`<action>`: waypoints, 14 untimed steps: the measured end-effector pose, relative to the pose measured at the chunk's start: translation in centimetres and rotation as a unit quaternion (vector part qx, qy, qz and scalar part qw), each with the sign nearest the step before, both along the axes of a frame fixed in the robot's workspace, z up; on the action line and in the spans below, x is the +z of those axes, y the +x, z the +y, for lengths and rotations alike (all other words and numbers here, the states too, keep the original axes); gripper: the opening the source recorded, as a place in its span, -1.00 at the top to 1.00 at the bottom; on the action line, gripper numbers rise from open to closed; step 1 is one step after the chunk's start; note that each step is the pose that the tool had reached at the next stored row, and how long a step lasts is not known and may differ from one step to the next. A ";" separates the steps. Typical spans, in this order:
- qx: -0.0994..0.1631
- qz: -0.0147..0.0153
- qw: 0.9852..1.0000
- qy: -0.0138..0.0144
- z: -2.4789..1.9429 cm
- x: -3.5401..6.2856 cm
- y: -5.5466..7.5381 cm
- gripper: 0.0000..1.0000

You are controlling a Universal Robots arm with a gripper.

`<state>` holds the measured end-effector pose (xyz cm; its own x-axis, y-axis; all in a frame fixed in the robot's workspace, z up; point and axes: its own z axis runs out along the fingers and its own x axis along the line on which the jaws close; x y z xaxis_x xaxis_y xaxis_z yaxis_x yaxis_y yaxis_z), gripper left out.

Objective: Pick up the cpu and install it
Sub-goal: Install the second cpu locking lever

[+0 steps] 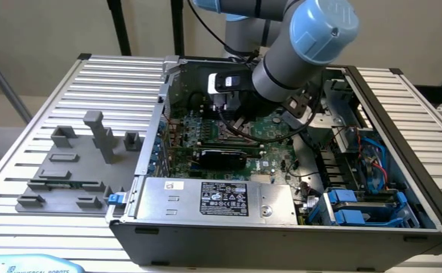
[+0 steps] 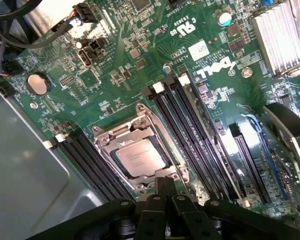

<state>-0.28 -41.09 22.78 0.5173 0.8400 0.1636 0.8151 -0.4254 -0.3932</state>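
The cpu (image 2: 140,157), a square chip with a shiny silver top, lies flat in the metal-framed socket (image 2: 104,134) on the green motherboard (image 2: 140,55). My gripper (image 2: 163,182) hovers just beside the socket's edge, a little above the board. Its two black fingers (image 2: 157,190) are pressed together with nothing between them. In the exterior view the arm (image 1: 297,51) reaches down into the open computer case (image 1: 281,227), with the wrist (image 1: 232,91) over the motherboard and the socket partly visible beneath it.
Black memory slots (image 2: 195,130) flank the socket on both sides. A finned heatsink (image 2: 282,35) and a coin battery (image 2: 37,83) sit on the board. Grey fixture blocks (image 1: 99,136) and a green memory stick (image 1: 65,185) lie at the exterior view's left. The power supply (image 1: 213,199) fills the case's front.
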 end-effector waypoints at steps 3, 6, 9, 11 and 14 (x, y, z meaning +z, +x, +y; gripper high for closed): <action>0.000 -0.001 1.000 -0.001 -0.32 0.21 -0.4 0.79; 0.000 -0.002 1.000 -0.002 -0.63 0.44 -0.8 0.79; 0.000 -0.003 1.000 -0.002 -0.92 0.56 -1.2 0.79; 0.000 -0.002 1.000 -0.002 -1.09 0.56 -1.3 0.79; 0.000 0.001 1.000 -0.002 -1.19 0.56 -1.4 0.79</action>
